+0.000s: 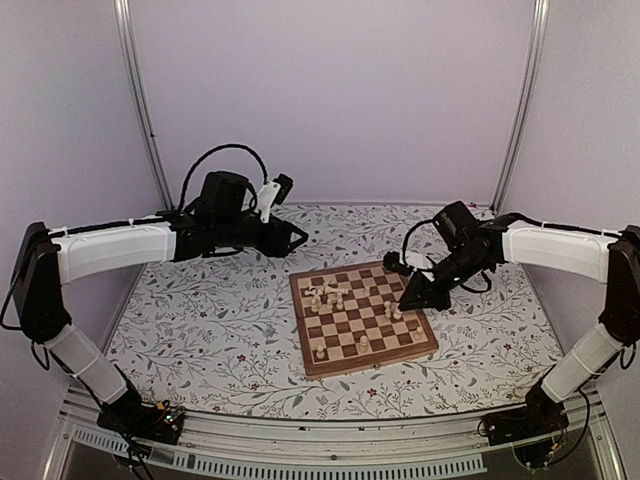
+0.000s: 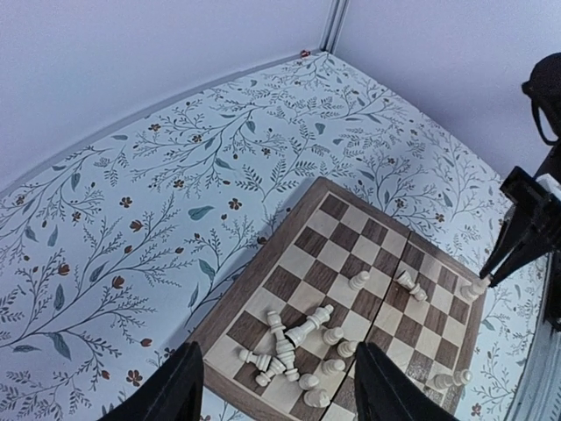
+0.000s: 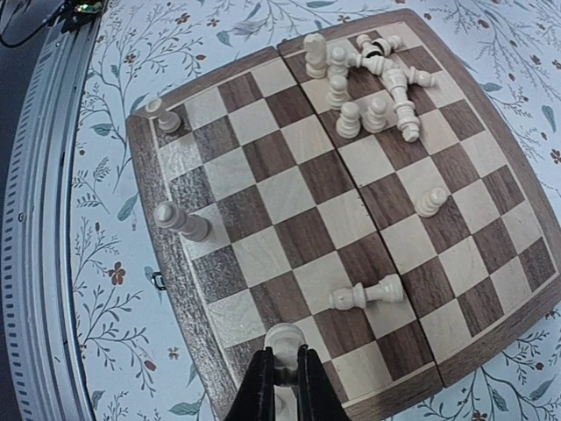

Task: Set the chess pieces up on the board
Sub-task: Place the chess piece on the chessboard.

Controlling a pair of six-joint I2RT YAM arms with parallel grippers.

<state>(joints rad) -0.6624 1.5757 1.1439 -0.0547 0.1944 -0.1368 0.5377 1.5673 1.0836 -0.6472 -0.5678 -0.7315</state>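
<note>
The board [image 1: 345, 282] lies on the floral tabletop between the arms. Several pale chess pieces [image 2: 294, 346] lie in a toppled heap near one corner; the same heap [image 3: 377, 70] shows far off in the right wrist view. My right gripper [image 3: 284, 367] is shut on one upright chess piece [image 3: 285, 338], held over a square in the board's edge row. One piece [image 3: 368, 294] lies on its side close by. Three pieces [image 3: 180, 221] stand along the edge row. My left gripper [image 2: 280, 390] hangs open to the left of the heap, holding nothing.
The floral tabletop [image 1: 220, 320] surrounds the board [image 3: 289, 189] on all sides. A lone pawn [image 3: 431, 202] stands mid-board. Grey enclosure walls and metal posts [image 1: 140, 100] close the back. The table's metal front rail [image 3: 39, 219] runs beside the board edge.
</note>
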